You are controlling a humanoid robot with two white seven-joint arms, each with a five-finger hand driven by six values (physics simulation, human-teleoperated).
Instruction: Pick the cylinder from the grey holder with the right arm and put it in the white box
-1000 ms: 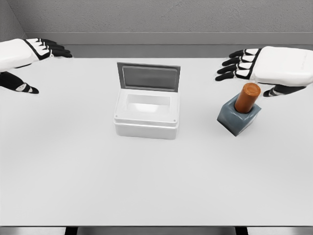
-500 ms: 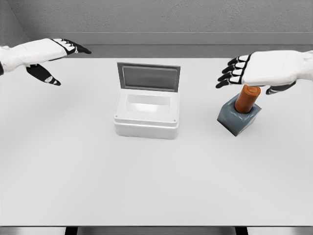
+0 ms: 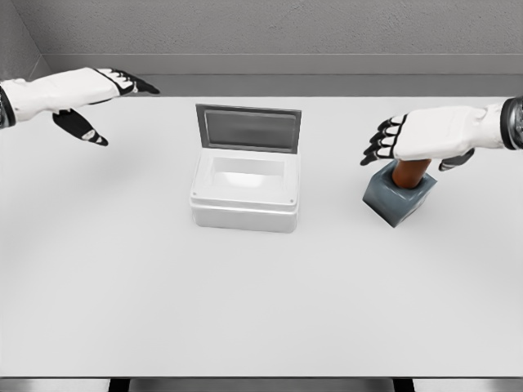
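Cylinder [image 3: 409, 172] upright in grey holder [image 3: 398, 196], right part of table [image 3: 245, 310], top now hidden under right hand [image 3: 425, 135]. Box [image 3: 245, 192] left of holder, well apart, lid [image 3: 248, 128] open, standing at back, inside empty. Right hand lower than second ago, now over cylinder top, fingers [image 3: 380, 140] spread, thumb right of cylinder; no grasp yet, contact unclear. Judgement: reach nearly finished, closing around cylinder comes next. Left hand [image 3: 78, 90] far left, turned edge-on since earlier, fingers extended, holding nothing.
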